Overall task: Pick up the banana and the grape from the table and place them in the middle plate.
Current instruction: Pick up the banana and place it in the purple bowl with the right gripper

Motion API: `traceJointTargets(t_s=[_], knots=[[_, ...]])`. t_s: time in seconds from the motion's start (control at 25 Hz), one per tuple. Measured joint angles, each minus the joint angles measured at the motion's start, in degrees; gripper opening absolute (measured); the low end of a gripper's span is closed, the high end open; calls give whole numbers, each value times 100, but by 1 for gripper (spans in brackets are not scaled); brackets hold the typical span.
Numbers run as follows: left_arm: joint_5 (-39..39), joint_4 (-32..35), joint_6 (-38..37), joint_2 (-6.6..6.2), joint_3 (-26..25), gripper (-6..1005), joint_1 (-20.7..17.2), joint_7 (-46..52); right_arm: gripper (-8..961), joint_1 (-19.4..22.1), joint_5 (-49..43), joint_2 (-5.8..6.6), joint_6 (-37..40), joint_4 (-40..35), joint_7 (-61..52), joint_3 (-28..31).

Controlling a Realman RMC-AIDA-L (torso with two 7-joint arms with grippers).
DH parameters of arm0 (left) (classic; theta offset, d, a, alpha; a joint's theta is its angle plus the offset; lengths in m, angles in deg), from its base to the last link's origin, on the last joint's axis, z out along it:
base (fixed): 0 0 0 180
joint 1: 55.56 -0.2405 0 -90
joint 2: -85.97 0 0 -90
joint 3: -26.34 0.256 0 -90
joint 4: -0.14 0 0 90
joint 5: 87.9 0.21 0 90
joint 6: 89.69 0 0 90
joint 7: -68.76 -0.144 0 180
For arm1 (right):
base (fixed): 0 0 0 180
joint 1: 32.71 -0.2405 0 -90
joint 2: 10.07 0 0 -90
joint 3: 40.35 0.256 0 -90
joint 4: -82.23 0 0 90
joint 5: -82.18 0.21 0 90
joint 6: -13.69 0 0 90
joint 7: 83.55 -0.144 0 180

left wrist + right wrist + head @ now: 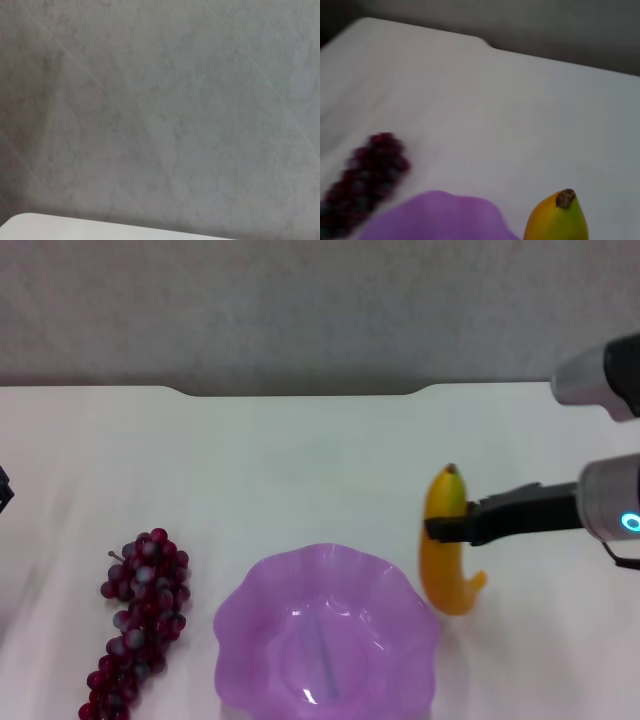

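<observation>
The white surface (300, 460) fills most of what I see from the head view, with a shallow notch in its far edge at twelve o'clock. On it, nearest me at about six o'clock, sits the middle plate (262, 612), translucent purple with a wavy flower-like rim and nothing in it. At about eight o'clock lies the grape (140, 625), a long dark red bunch stretched out beside the plate's left rim but apart from it, its short stem pointing away from me. At about four o'clock is the banana (445, 565), just off the plate's right rim, its dark tip pointing to the far edge and its other end curling to the right.

The right arm reaches in from three o'clock, and its black right end effector (447, 528) sits across the middle of the banana; the fingers look clenched on the fruit, which is well above the surface. The right wrist view looks past the banana's greenish tip toward the plate rim and the grapes.

Only a sliver of the left end effector (4, 490) shows at nine o'clock, at the frame edge; I cannot tell whether it is released or clenched.
</observation>
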Motion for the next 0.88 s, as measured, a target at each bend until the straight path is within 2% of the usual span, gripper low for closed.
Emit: traceJointTargets(t_s=[0.2, 0.44, 0.68, 0.88], knots=[[-1, 7, -3, 0, 0, 869, 17, -1, 495, -389, 191, -7, -181, 84, 180, -81], [13, 53, -3, 0, 0, 869, 36, -1, 494, -904, 447, -22, -100, 102, 258, -555], [28, 61, -3, 0, 1, 869, 62, -1, 508, -1192, 671, -32, -43, -110, 357, -1031], [31, 62, -2, 0, 1, 869, 69, -1, 527, -1251, 676, -33, 15, -537, 359, -1178]])
